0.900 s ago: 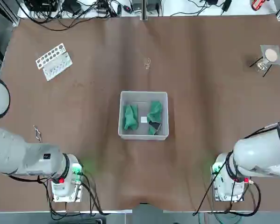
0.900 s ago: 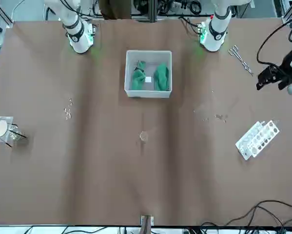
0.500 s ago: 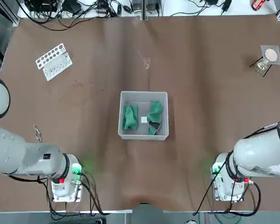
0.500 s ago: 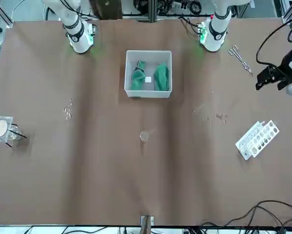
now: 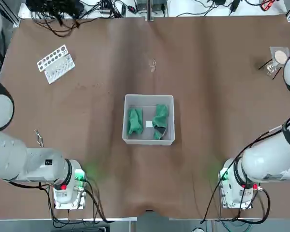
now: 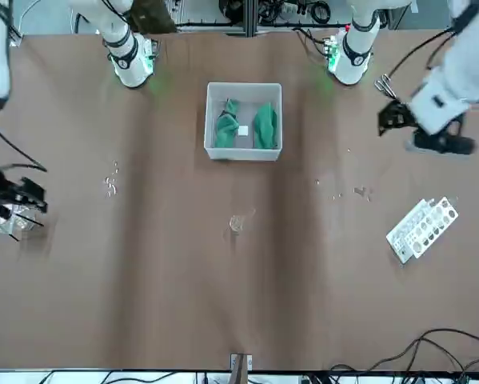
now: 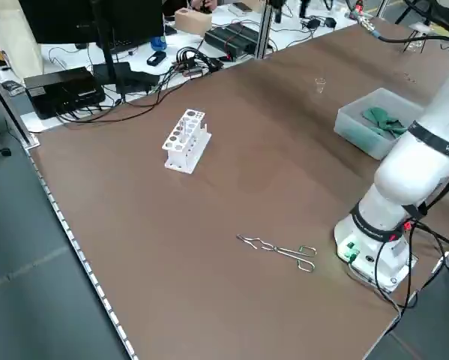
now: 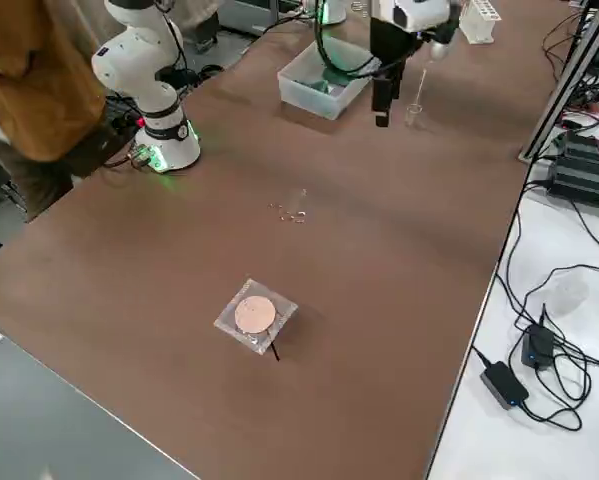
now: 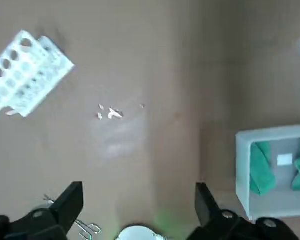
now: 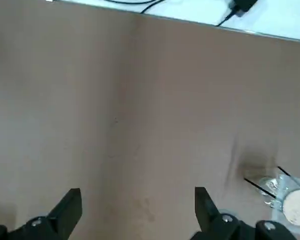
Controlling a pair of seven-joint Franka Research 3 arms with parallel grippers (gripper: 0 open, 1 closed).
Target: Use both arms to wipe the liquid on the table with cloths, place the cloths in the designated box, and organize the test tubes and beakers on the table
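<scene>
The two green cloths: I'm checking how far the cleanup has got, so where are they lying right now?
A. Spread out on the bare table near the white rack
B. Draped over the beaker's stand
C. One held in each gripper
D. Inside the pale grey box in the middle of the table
D: both green cloths lie side by side inside the pale grey box, while both grippers are open and empty.

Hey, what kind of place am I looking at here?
Most likely a robotics lab staged as a chemistry bench: two white robot arms at a brown table, with a white test-tube rack and metal tongs.
</scene>
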